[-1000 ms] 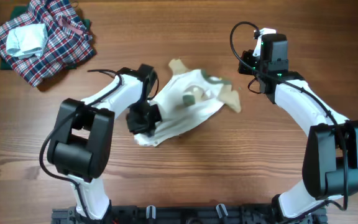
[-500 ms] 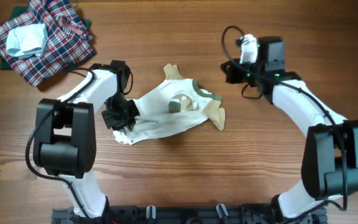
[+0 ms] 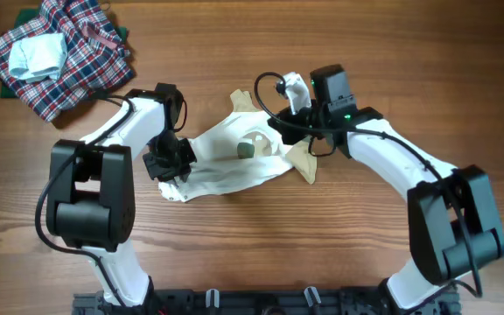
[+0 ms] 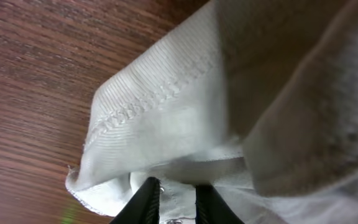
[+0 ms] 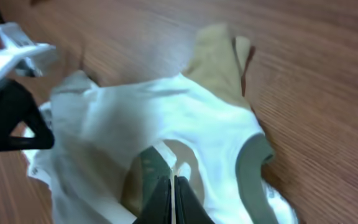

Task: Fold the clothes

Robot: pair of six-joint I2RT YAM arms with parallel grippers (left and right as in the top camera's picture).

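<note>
The clothes (image 3: 226,172) lie crumpled at the table's middle, a small white garment with tan flaps and a round green-tan print (image 3: 249,149). My left gripper (image 3: 167,166) sits at its left hem. In the left wrist view the left gripper (image 4: 178,198) has its fingers a little apart, open, with the white hem (image 4: 166,124) lying in the gap. My right gripper (image 3: 276,129) hovers over the garment's upper right. In the right wrist view the right gripper (image 5: 173,185) is shut with nothing in it, just above the print on the clothes (image 5: 135,118).
A red-blue-white plaid heap (image 3: 77,66) sits at the back left corner with a pale blue-white folded piece (image 3: 38,54) on top. Bare wood lies in front of the garment and to its right.
My right arm swung left from the back right to above the garment. My left arm dragged the hem leftward, then held still while its fingers parted slightly.
</note>
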